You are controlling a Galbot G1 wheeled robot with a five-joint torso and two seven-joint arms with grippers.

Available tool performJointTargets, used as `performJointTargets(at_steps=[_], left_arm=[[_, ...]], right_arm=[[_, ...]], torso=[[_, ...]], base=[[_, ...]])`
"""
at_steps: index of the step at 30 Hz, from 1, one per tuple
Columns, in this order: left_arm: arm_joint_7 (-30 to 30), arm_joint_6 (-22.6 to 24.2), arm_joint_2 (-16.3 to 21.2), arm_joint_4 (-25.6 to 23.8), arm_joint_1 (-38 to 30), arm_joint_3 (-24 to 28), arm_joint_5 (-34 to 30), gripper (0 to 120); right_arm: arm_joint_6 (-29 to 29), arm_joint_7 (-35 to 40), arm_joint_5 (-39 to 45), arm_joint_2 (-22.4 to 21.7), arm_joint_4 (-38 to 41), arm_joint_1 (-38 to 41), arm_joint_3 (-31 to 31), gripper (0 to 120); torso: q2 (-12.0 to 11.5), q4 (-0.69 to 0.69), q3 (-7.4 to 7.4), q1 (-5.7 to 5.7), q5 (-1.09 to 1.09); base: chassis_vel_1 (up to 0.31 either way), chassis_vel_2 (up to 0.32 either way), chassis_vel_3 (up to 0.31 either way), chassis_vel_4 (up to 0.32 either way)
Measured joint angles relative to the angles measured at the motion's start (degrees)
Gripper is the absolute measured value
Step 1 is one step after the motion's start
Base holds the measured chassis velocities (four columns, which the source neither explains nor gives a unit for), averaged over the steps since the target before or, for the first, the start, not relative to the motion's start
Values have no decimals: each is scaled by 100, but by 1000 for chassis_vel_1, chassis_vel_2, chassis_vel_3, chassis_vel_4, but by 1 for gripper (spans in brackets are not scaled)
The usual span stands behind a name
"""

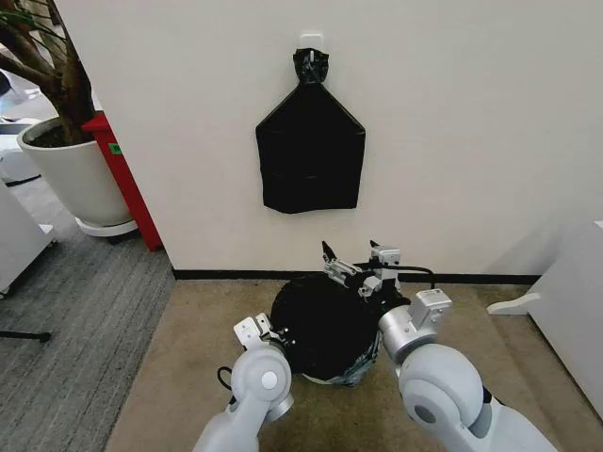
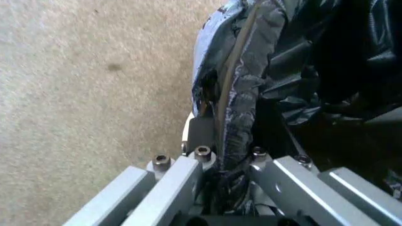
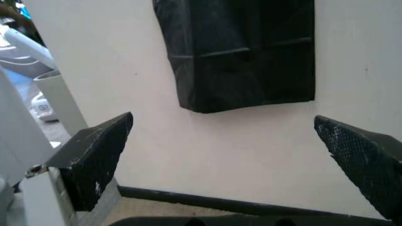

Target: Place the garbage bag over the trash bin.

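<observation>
Plant pot [image 1: 71, 174]: far left by the wall's corner, cut off by the picture's edge; well apart from the work
Red panel [image 1: 127, 179]: leans at the wall's corner just beside the pot
Left claw [image 1: 268, 331]: at the near-left rim of the bin; in the left wrist view its two metal fingers [image 2: 169, 181] stand either side of a fold of black plastic and the rim, pinching the garbage bag there; fingertips hidden in the folds
Garbage bag [image 1: 325, 320]: black and crinkly, draped over the bin's mouth on the floor before the wall; hides most of the bin
Trash bin [image 1: 325, 379]: only a pale sliver of its wall peeks out under the bag at the near side; a strip of its rim [image 2: 227, 89] shows through the plastic in the left wrist view
Black bundle [image 1: 311, 155]: flat, hung on a wall hook [image 1: 311, 42] above the bin, apart from it
Right claw [image 1: 361, 266]: above the bag's far edge near the baseboard; fingers [image 3: 97, 157] spread wide, holding nothing
Floor [image 1: 198, 348]: tan carpet, open room left and right of the bin
White furniture [image 1: 575, 311]: far right, cut off
</observation>
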Motion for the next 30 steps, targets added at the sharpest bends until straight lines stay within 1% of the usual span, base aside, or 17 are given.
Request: performJointTargets(at_steps=[11, 13, 15, 16, 17, 18, 19, 20, 23, 24, 26, 28, 30], left_arm=[[113, -6, -68, 113, -7, 36, 77, 1], [121, -6, -53, 116, 17, 28, 127, 8], [150, -12, -28, 116, 54, 22, 223, 19], [168, -13, -11, 116, 77, 19, 277, 22], [168, -13, -11, 116, 77, 19, 277, 22], [170, -12, -1, 112, 91, 16, 313, 26], [170, -11, 1, 110, 94, 16, 320, 28], [170, -6, 19, 92, 108, 12, 356, 35], [170, -1, 37, 51, 119, 5, 391, 47], [170, -1, 37, 51, 119, 5, 391, 47], [184, 4, 61, -8, 131, 2, 445, 56], [244, 9, 86, -68, 143, 2, 540, 63], [379, 8, 131, -145, 165, -5, 757, 73]], right_arm=[[66, -66, -17, 0, 30, -81, -17, 100], [72, -74, -17, 13, 37, -78, -35, 100], [76, -83, -19, 26, 38, -66, -65, 100], [79, -94, -21, 34, 38, -61, -85, 100], [79, -94, -21, 34, 38, -61, -85, 100], [81, -101, -23, 39, 37, -59, -93, 100], [81, -102, -24, 40, 37, -59, -94, 100], [86, -106, -30, 45, 34, -59, -98, 100], [88, -116, -30, 50, 34, -66, -98, 100], [88, -116, -30, 50, 34, -66, -98, 100], [94, -122, -35, 58, 18, -70, -92, 100], [100, -127, -39, 72, -13, -69, -89, 100], [116, -150, -66, 108, -58, -58, -90, 100]], torso=[[0, -1, 0, 0, 0], [0, -1, 0, 0, 0], [0, -1, 0, 0, 0], [0, 0, 0, 0, 0], [0, 0, 0, 0, 0], [0, 0, 0, 0, 0], [0, 0, 0, 0, -1], [0, 0, 0, 0, 0], [0, -1, 0, 0, 0], [0, -1, 0, 0, 0], [0, 0, 0, 0, -1], [0, -1, 0, 0, -1], [0, 0, 0, 0, 0]], base=[[0, 0, 0, 0], [0, 0, 0, 0], [0, 0, 0, 0], [0, 0, 0, 0], [0, 0, 0, 0], [0, 0, 0, 0], [0, 0, 0, 0], [0, 0, 0, 0], [0, 0, 0, 0], [0, 0, 0, 0], [0, 0, 0, 0], [0, 0, 0, 0], [0, 0, 0, 0]])
